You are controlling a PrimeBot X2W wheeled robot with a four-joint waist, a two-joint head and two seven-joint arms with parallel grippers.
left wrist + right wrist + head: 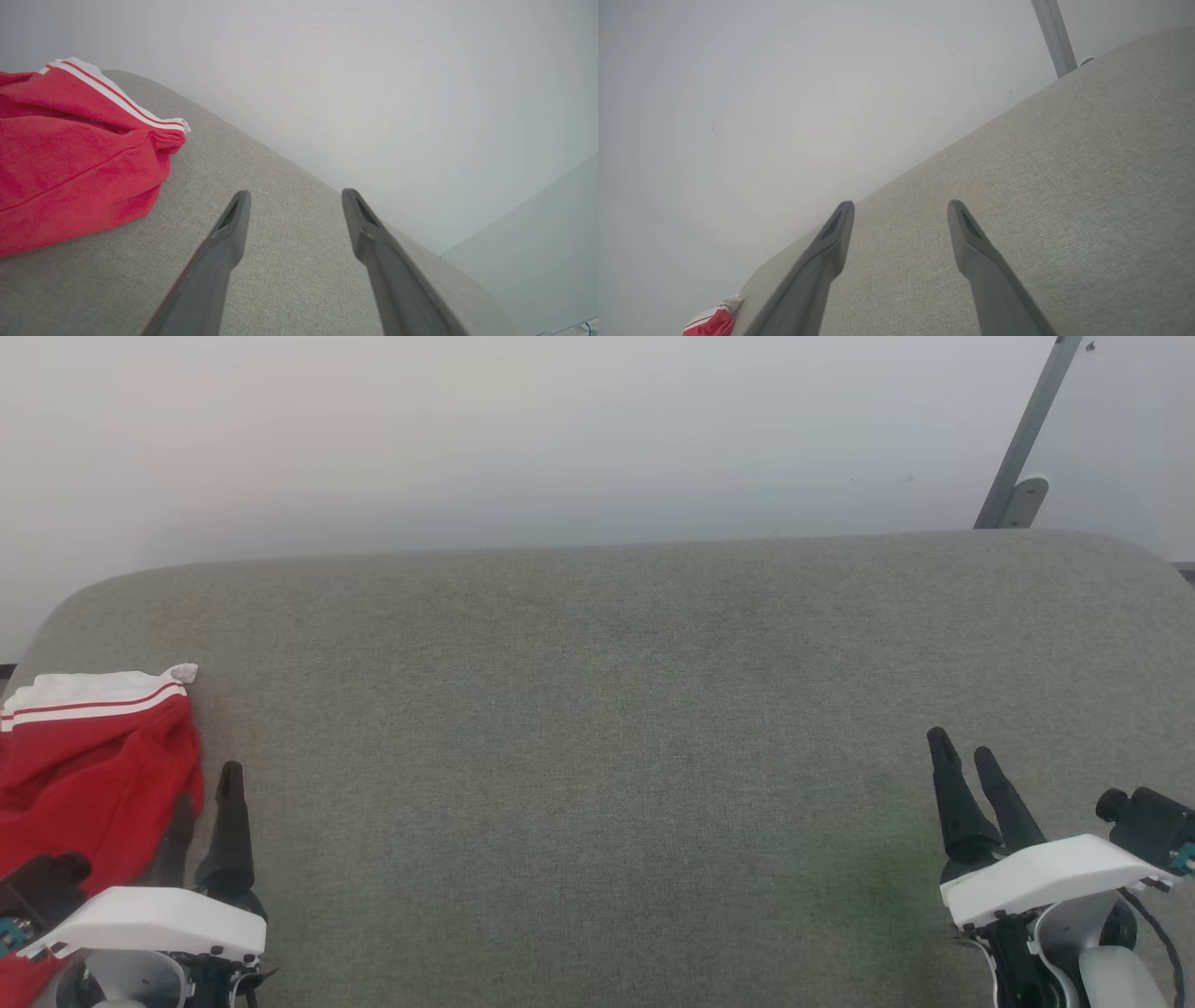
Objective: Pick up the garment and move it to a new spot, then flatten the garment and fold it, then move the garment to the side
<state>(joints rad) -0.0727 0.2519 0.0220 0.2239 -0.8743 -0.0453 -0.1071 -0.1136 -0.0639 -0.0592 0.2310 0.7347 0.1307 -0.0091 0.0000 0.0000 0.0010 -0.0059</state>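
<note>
At the left edge of the grey padded surface [597, 709], the garment [93, 775] lies bunched, unfolded; the left gripper [205, 793] beside it and the right gripper [960, 744] well apart both gape wide, empty; lifting, flattening, folding seemingly all yet to do.

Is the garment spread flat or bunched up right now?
Bunched: the garment lies in thick rumpled folds on the grey cushion, striped trim along its far edge.

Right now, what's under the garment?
The garment lies bunched on the grey cushion, at its left end. Cushion fabric shows along its visible edges; anything beneath its folds is covered.
</note>
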